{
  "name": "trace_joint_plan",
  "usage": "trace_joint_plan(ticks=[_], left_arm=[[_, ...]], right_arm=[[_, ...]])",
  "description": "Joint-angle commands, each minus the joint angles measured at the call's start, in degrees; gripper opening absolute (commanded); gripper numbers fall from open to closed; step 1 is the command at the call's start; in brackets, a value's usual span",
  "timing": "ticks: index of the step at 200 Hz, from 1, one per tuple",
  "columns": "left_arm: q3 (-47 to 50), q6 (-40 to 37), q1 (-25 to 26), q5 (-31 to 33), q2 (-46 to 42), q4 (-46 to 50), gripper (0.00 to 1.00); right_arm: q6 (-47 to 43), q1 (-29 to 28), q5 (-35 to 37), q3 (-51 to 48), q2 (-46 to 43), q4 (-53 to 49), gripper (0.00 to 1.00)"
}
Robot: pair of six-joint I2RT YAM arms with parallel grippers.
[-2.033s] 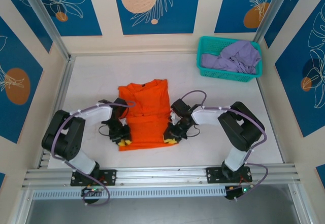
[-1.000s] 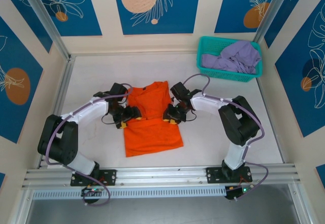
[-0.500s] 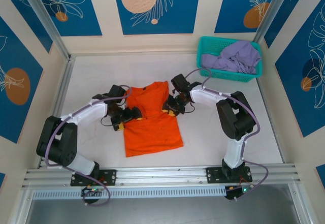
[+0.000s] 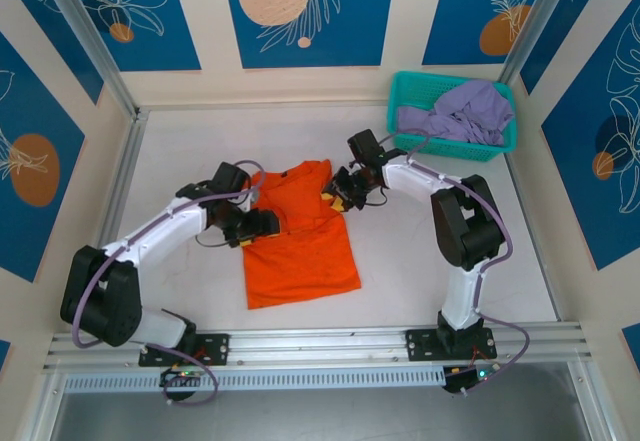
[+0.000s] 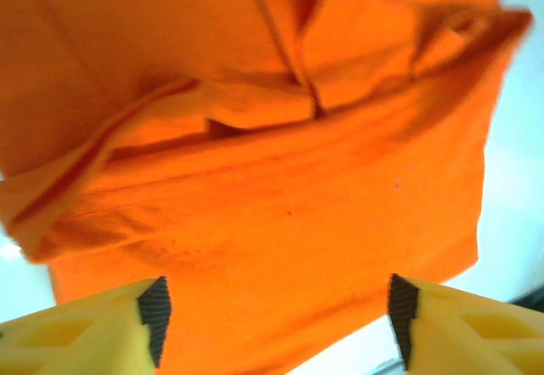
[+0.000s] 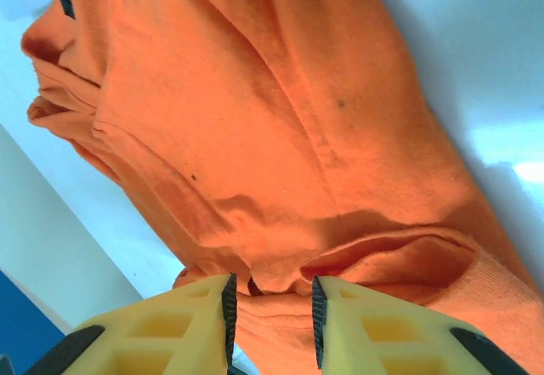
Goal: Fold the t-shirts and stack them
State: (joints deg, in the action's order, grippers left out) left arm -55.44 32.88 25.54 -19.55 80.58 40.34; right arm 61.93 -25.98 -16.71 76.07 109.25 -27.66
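Note:
The orange t-shirt (image 4: 300, 251) lies flat on the white table, its far half doubled over in a second layer. My left gripper (image 4: 255, 224) sits at the shirt's left edge. In the left wrist view it (image 5: 272, 307) is open wide over the orange cloth (image 5: 280, 222). My right gripper (image 4: 338, 193) is at the shirt's far right edge. In the right wrist view it (image 6: 270, 294) stands narrowly open, with a raised ridge of the orange shirt (image 6: 255, 120) loose between the pads. The lavender t-shirt (image 4: 460, 113) lies crumpled in the basket.
The teal mesh basket (image 4: 450, 147) stands at the far right corner of the table. Metal frame rails run along the left, right and near edges. Bare white tabletop surrounds the orange shirt.
Both grippers left the shirt's near hem corners and travelled up its sides. The shirt's near edge now lies closer to me. The right gripper has kept drifting toward the far side.

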Motion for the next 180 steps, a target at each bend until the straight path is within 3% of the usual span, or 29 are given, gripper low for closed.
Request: trace_joint_plan(ticks=[1,27,47,70,92,180], left_arm=[[-2.18,-7.34,1.76,-1.96,-1.66,5.68,0.60],[-1.86,-8.78,4.45,-2.91,-0.96,7.03,0.32],[-1.93,-7.73,7.50,1.49,0.82,6.07,0.07],[-0.91,-7.47,10.97,6.72,2.56,1.86,0.00],[-1.14,-7.61,12.78,9.36,6.18,-0.06,0.00],[-4.67,-7.61,15.33,24.01,14.09,-4.01,0.00]], right_arm=[[-0.74,0.40,-2.71,-0.35,-2.08,-1.14,0.32],[-4.69,0.31,-3.33,-3.87,-6.08,-0.95,0.29],[-7.90,-0.23,-3.32,-8.04,-9.90,-0.16,0.23],[-10.47,-1.42,-3.41,-12.71,-12.87,0.69,0.17],[-10.22,-2.30,-2.92,-16.18,-14.28,1.56,0.13],[-8.48,-6.30,0.36,-19.38,-14.15,3.40,0.12]])
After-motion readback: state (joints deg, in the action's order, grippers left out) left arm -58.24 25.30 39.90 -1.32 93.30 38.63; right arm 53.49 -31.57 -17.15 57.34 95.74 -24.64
